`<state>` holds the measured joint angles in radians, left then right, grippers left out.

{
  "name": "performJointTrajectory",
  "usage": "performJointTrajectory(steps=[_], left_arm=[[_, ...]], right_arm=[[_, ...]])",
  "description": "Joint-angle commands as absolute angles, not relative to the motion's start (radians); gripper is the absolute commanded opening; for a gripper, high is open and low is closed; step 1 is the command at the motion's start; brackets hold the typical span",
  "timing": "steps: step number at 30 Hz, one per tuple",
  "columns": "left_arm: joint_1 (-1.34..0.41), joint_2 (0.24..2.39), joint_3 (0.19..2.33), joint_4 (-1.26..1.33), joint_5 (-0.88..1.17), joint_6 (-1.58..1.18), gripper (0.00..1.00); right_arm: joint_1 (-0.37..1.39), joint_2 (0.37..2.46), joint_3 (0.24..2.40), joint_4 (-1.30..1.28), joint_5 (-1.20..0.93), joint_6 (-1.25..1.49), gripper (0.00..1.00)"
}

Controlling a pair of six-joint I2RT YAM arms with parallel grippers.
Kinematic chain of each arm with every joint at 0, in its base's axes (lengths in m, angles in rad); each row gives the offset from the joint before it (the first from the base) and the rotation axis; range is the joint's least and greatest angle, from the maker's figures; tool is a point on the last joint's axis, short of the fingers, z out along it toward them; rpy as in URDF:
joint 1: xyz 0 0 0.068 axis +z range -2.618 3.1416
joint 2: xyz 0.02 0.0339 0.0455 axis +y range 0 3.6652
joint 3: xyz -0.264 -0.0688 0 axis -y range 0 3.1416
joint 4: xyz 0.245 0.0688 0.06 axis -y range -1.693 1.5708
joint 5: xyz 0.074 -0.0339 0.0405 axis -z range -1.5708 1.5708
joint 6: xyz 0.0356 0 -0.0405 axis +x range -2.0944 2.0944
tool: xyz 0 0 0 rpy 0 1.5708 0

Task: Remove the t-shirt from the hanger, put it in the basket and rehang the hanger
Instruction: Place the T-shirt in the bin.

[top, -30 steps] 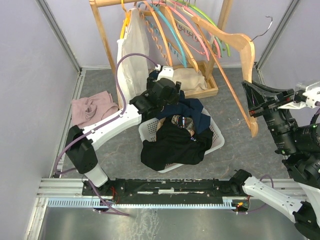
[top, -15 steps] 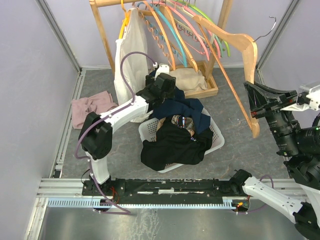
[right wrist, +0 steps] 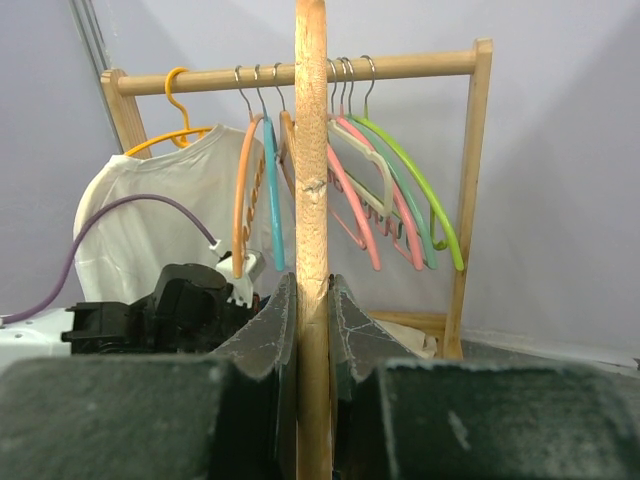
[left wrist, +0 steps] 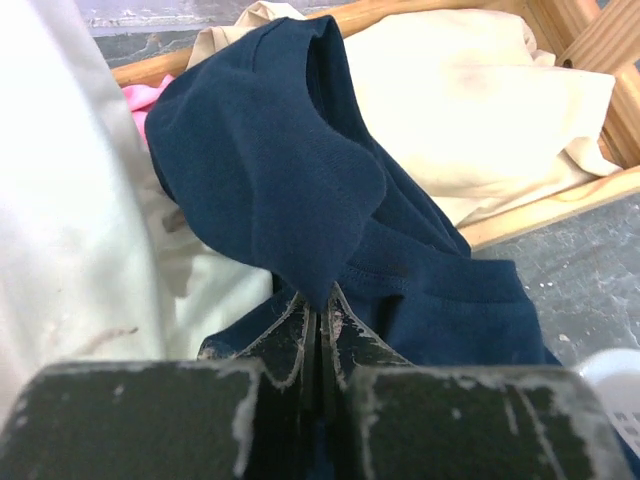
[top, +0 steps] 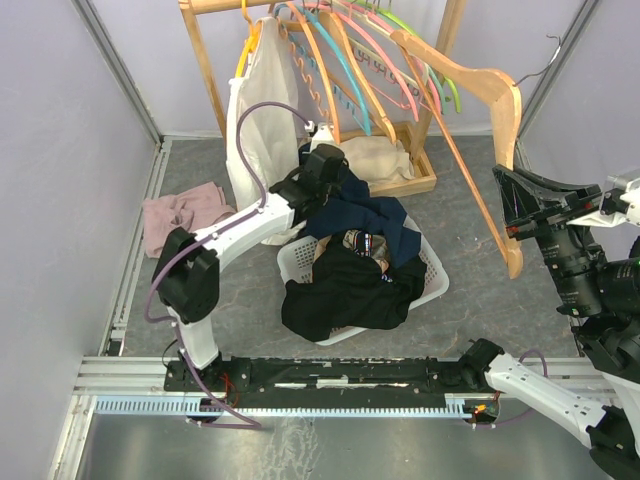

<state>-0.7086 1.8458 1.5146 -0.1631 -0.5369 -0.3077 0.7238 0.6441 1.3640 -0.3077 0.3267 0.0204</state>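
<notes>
A bare wooden hanger [top: 470,75] is held up at the right, and my right gripper [top: 515,215] is shut on its lower arm. In the right wrist view the hanger [right wrist: 311,150] rises straight between the jaws of the right gripper [right wrist: 312,290]. The navy t-shirt [top: 365,215] lies off that hanger, draped over the back of the white basket [top: 432,285]. My left gripper [top: 318,165] is at the shirt's far end. In the left wrist view the left gripper [left wrist: 322,300] is shut, pinching a fold of the navy t-shirt [left wrist: 280,170].
A wooden rack [top: 205,70] at the back carries several coloured hangers [top: 370,60] and a white shirt [top: 255,110] on an orange hanger. Cream cloth [top: 380,160] lies on the rack's base. Black clothes [top: 345,295] fill the basket. A pink cloth [top: 185,215] lies on the floor at left.
My left gripper has shut on the navy fabric and its arm has drawn in toward the rack. The right gripper has held the wooden hanger almost still.
</notes>
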Motion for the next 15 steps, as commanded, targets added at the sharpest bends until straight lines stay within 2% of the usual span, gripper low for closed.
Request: performJointTrajectory(steps=[1,15], left_arm=[[-0.744,1.691,1.473,-0.121,-0.549,-0.310,0.03],[-0.855,1.492,1.259,-0.142,-0.609,-0.342,0.03]], right_arm=[[0.723,0.637,1.364,-0.265,0.330,0.017,0.02],[0.723,0.634,1.362,-0.273,0.298,0.046,0.02]])
